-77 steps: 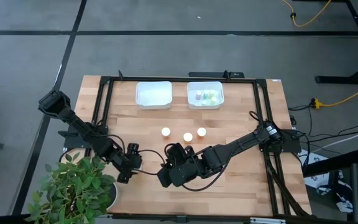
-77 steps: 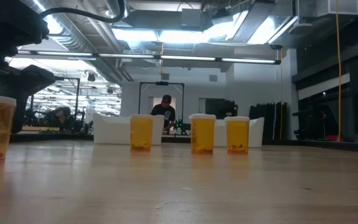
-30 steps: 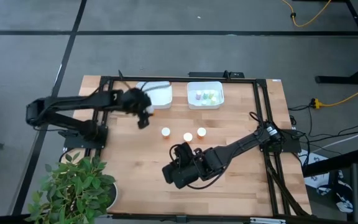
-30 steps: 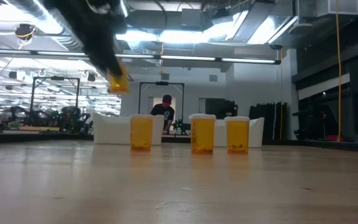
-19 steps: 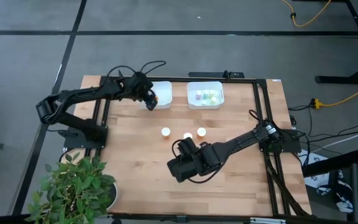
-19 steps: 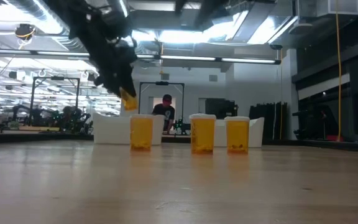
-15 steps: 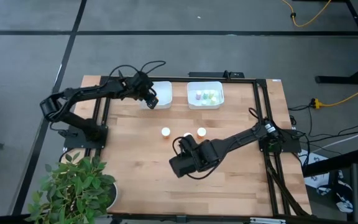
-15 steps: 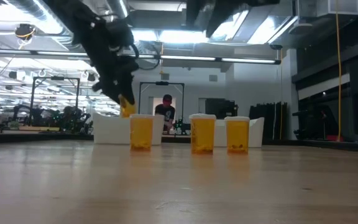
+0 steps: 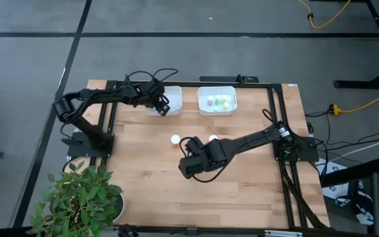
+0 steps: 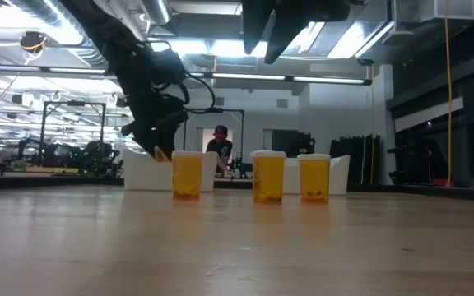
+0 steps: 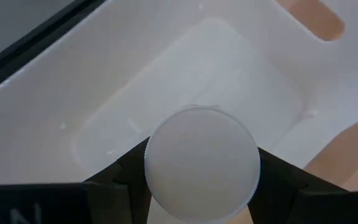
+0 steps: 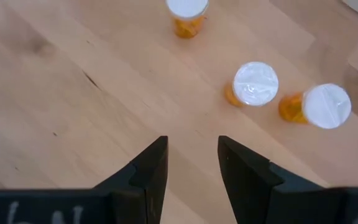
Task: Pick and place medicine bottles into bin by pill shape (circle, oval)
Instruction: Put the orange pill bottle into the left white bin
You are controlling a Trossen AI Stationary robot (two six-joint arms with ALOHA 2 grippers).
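Left claw (image 11: pixel 201 186) clamped on a white-capped bottle (image 11: pixel 201 163) over the left white bin (image 9: pixel 174 94), right claw (image 12: pixel 192 163) with fingers apart above the counter (image 9: pixel 242 184), near three orange bottles (image 10: pixel 268 178) standing in a row.

Two dark jointed arms, black looping cables

Even, bright overhead light in the high view; pale wooden table (image 9: pixel 242 191) evenly lit, soft short shadows under the arms. Low view: backlit by glaring ceiling light panels (image 10: pixel 220 45), arms read as dark silhouettes, near tabletop soft and out of focus. Left wrist view: round white bottle cap (image 11: pixel 202 163) blurred, white plastic bin (image 11: pixel 185 81) washed out, low contrast. Right wrist view sharp, evenly lit.
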